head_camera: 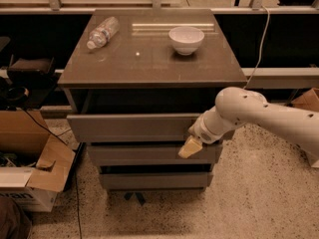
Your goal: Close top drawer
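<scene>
The top drawer (132, 127) is a wide grey drawer with a plain flat front. It stands pulled out a short way under the cabinet top, with a dark gap above its front panel. My gripper (190, 146) is at the right end of the drawer front, its yellowish tip pointing down-left over the seam between the top and middle drawer fronts. The white arm reaches in from the right.
A white bowl (186, 39) and a lying plastic bottle (102, 32) rest on the cabinet top (149, 63). Two narrower drawer fronts (149, 154) sit below. An open cardboard box (30, 171) stands on the floor at left. A cable hangs at right.
</scene>
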Action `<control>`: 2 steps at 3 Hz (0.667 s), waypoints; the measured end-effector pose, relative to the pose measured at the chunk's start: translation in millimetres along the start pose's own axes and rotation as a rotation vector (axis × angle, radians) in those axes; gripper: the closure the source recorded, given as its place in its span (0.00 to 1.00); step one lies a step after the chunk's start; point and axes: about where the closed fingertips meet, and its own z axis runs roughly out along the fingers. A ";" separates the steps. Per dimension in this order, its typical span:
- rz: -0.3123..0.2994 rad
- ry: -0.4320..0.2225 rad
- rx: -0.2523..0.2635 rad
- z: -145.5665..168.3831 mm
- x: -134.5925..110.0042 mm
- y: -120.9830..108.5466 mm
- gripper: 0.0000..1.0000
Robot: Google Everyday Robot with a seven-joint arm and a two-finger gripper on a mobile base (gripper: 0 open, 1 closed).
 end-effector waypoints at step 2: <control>0.000 0.000 -0.002 0.8 0.0 0.6 0.00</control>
